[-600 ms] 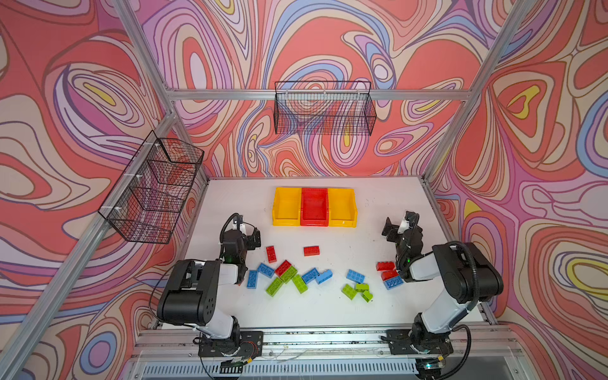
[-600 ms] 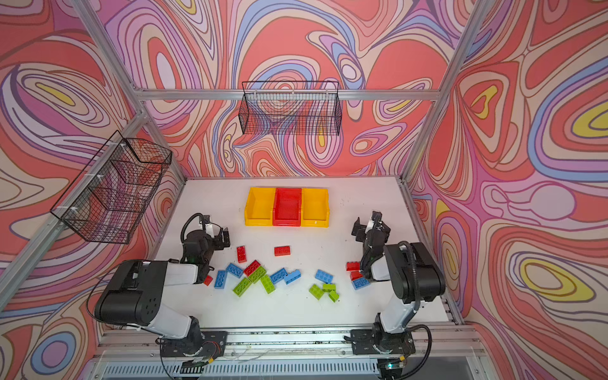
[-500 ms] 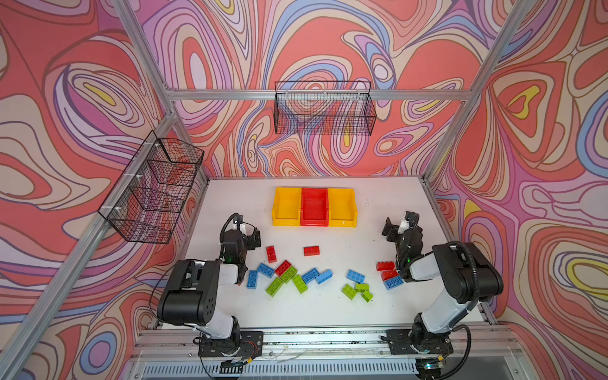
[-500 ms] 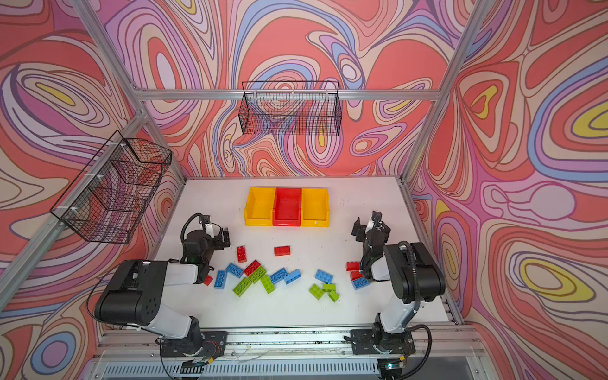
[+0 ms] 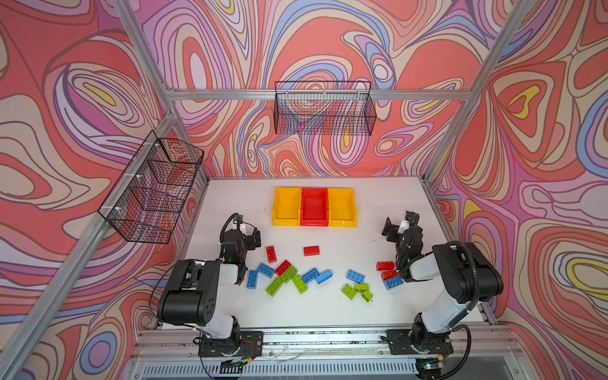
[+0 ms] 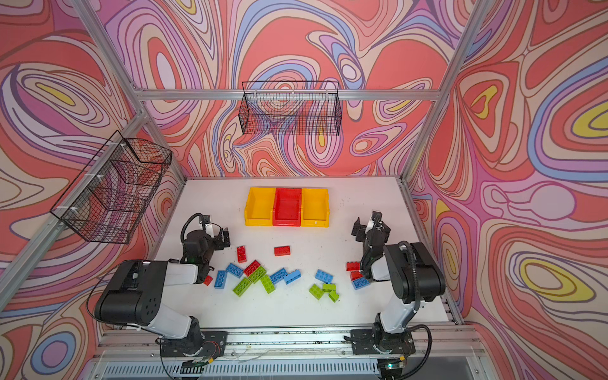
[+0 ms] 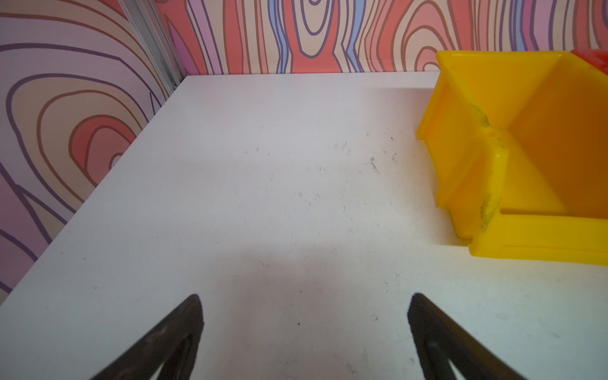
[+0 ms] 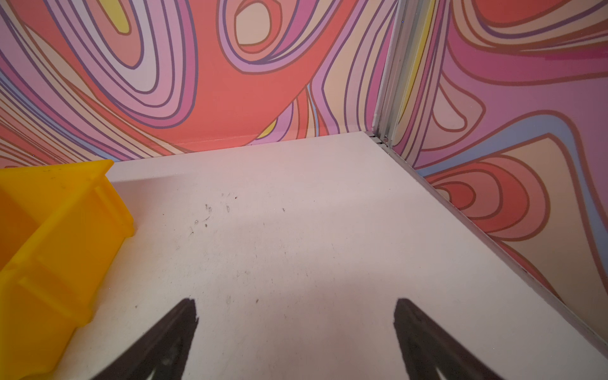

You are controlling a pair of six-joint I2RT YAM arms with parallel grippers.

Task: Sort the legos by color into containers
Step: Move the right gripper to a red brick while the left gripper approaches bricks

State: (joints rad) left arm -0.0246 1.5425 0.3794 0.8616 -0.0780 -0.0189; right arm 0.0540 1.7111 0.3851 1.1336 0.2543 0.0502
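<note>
Red, blue and green legos lie scattered across the front of the white table in both top views, among them a red brick, a blue brick and a green brick. Three containers stand in a row at the back: a yellow bin, a red bin and another yellow bin. My left gripper is open over bare table, left of the bins. My right gripper is open and empty at the right, behind two red bricks.
A wire basket hangs on the back wall and another on the left wall. Aluminium frame posts mark the table corners. In the left wrist view the yellow bin is close by; in the right wrist view its twin is too.
</note>
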